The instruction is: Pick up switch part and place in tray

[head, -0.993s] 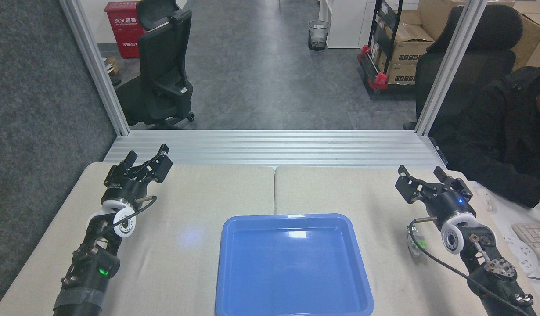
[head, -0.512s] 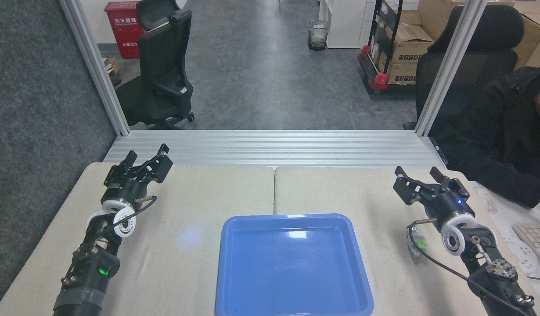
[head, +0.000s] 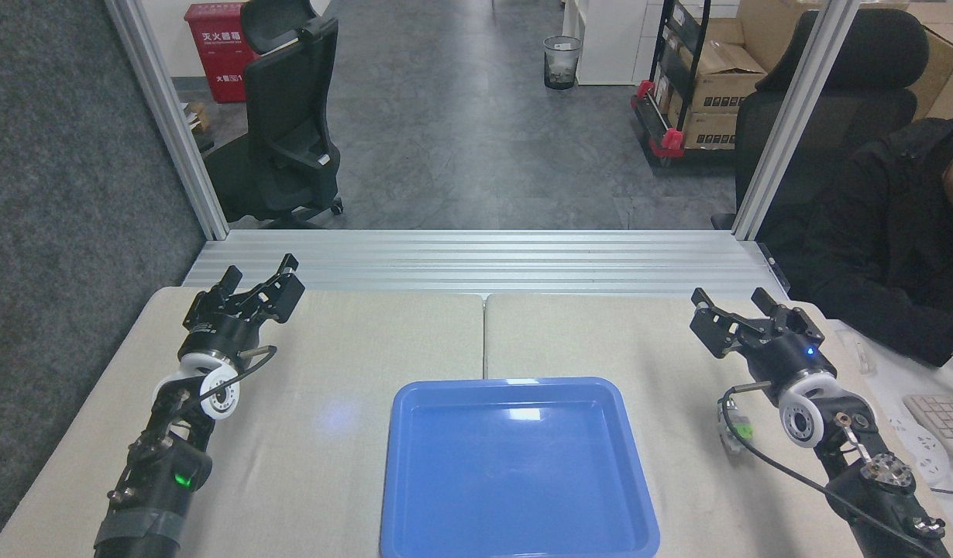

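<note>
The blue tray [head: 414, 403] lies at the near middle of the table, with nothing in it. The switch part [head: 734, 434], a small white-grey piece with a green block, lies on the table right of the tray, partly behind my right arm's cable. My right gripper [head: 731, 310] hovers beyond it, toward the far right of the table, open and holding nothing. My left gripper [head: 258, 283] is at the far left of the table, open and empty.
A person in a dark jacket [head: 895, 240] sits at the right edge, near a keyboard [head: 941, 415]. An aluminium rail [head: 476, 260] borders the table's far side. Office chairs [head: 287, 116] stand on the floor beyond.
My right gripper has shifted slightly left and away from me. The left arm, tray and switch part have not moved.
</note>
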